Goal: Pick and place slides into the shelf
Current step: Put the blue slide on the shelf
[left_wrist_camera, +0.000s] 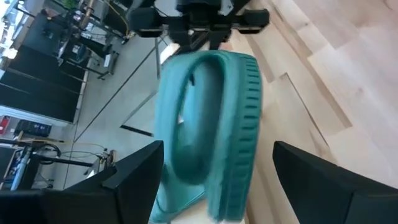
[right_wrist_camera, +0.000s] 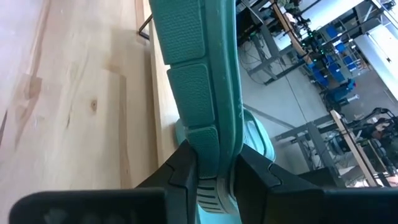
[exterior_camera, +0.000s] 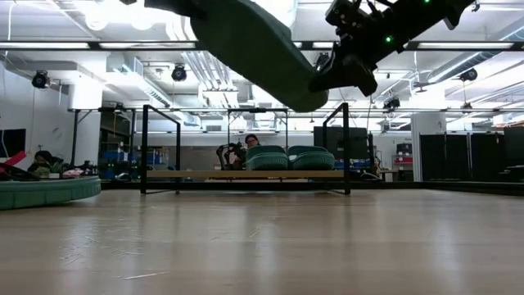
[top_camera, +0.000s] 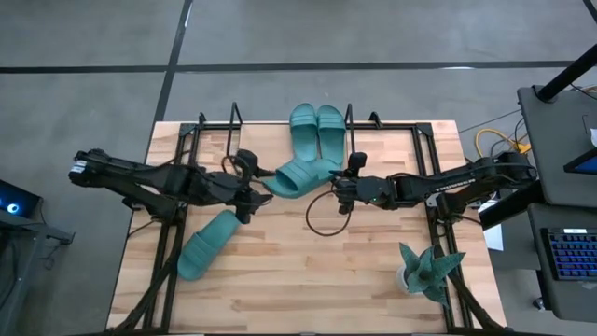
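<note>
Reached in from the left edge with the left arm, stretched high and nearly level toward mid-table, wrist ending just left of centre. Found the left gripper (top_camera: 254,194) spread wide, its two dark fingers (left_wrist_camera: 134,177) standing clear on either side of the raised slide (top_camera: 300,175) without touching it.

Reached in from the right with the right arm in much the same flat, extended pose, wrist turned toward the centre. Found the right gripper (top_camera: 339,191) pinched narrow on the end of that raised slide, one finger pressed on the ribbed sole, the other on the opposite face. Carried the slide's weight on this grip alone.

Saw the raised slide well above the tabletop (top_camera: 308,280) in the low view, tilted, hanging between the two grippers and just near of the shelf (exterior_camera: 196,174). Lay diagonally in the high view, one end close to the left gripper, the other in the right.

Noted the shelf along the far edge of the table, with two more slides (top_camera: 316,126) parked side by side on its board, right of its middle, touching or nearly so.

Spotted the fourth slide (top_camera: 207,245) flat on the tabletop, near-left, beneath the left arm's line and well apart from the shelf.

Marked a teal spiky ornament (top_camera: 429,271) at the near-right, and a thin dark cable loop (top_camera: 310,217) hanging from the right gripper.
</note>
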### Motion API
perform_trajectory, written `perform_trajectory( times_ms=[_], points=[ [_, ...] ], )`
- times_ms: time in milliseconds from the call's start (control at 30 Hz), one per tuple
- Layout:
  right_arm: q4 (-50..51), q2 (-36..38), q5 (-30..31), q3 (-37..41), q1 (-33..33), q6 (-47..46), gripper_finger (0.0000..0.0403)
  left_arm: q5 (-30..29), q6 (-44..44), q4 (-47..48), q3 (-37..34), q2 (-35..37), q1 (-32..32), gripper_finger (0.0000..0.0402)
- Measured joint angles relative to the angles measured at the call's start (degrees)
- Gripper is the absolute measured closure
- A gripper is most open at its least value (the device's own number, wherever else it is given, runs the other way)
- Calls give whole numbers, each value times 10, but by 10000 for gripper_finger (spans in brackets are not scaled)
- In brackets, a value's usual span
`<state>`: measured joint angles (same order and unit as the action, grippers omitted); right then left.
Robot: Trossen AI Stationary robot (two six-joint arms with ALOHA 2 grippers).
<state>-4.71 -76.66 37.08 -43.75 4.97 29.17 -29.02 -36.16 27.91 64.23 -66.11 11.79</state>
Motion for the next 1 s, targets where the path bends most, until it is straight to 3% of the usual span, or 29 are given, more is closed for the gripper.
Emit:
perform_trajectory(
  times_ms=[100, 300, 433, 533, 700, 1000],
  points=[
    [0, 0, 0, 0, 0, 0, 337, -8, -2, -10, 0, -23, 0, 116],
    [0, 0, 0, 0, 0, -2, 337, -107, -2, -4, 2, -53, 0, 116],
    [0, 0, 0, 0, 0, -2, 337, -113, 1, -6, 5, -53, 0, 116],
    [0, 0, 1, 0, 0, -2, 337, -82, 37, -5, 5, -52, 0, 123],
    [-1, 0, 2, 0, 0, -2, 337, -60, 57, -5, 5, -51, 3, 155],
    [-2, 0, 2, 0, 0, -2, 337, -60, 73, -54, 2, -69, 3, 248]
  ],
)
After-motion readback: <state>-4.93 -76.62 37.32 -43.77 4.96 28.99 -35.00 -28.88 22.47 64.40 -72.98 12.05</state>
